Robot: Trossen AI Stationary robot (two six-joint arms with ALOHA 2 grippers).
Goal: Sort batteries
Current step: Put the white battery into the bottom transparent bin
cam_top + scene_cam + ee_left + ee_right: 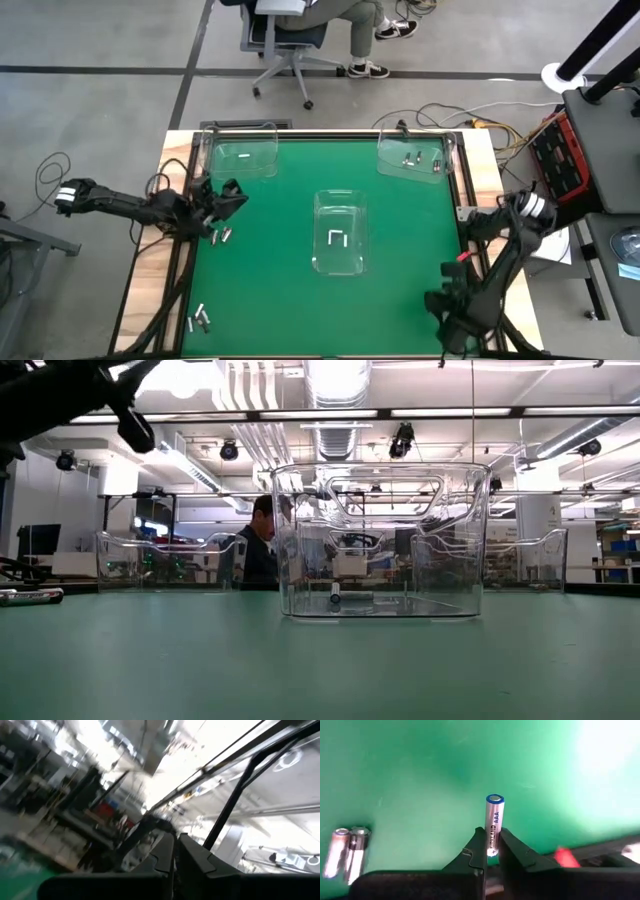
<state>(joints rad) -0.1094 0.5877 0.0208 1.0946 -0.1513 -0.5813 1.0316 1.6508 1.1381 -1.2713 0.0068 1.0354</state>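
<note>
My right gripper (491, 840) is near the table's right near corner (447, 300), shut on one silvery-white AAA battery (494, 817). Two loose batteries (347, 852) lie on the green mat beside it. My left gripper (228, 193) hangs above the mat's left side, shut (175, 855), with nothing showing between its fingers. Two batteries (222, 237) lie on the mat just near of it. Others (200, 318) lie by the near left corner. Batteries also lie in the middle bin (337, 238), the far left bin (245, 157) and the far right bin (412, 158). My right gripper pinches the battery's lower part (492, 842) between its two fingertips. The rest of the battery sticks out past the fingers, its blue-ringed end (494, 798) farthest from them. The other end shows between the fingertips. No part of the battery seems to touch the mat.
Three clear plastic bins stand on the mat: one in the middle (340, 205), one at the far left (210, 150) and one at the far right (445, 165). A person sits on an office chair (290, 45) beyond the far edge. Cables and a red box (555, 150) lie right of the table.
</note>
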